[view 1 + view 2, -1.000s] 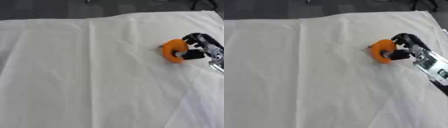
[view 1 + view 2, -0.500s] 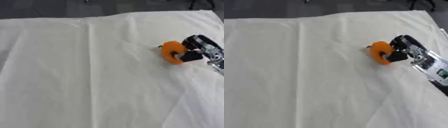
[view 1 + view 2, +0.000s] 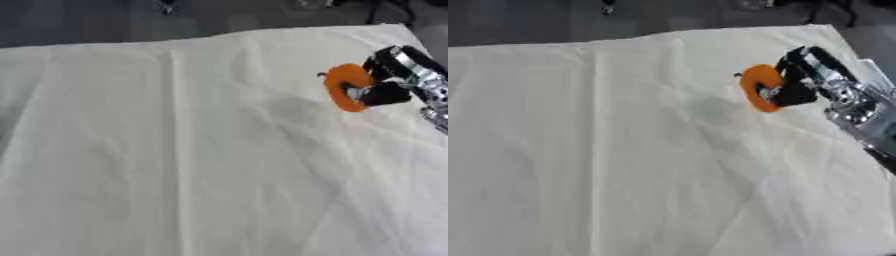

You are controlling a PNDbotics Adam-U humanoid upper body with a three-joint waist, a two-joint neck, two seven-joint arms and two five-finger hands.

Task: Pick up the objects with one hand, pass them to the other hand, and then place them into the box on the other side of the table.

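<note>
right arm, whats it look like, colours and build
The right hand has black fingers with a silvery part between them. Behind it, the forearm is a silver metal section with dark patches, turning black toward the lower edge. No cables or readable markings can be made out.

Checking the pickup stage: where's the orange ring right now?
The orange ring is at the table's far right in both eye views, held in the right hand above the white cloth; a shadow lies on the cloth to its left.
</note>
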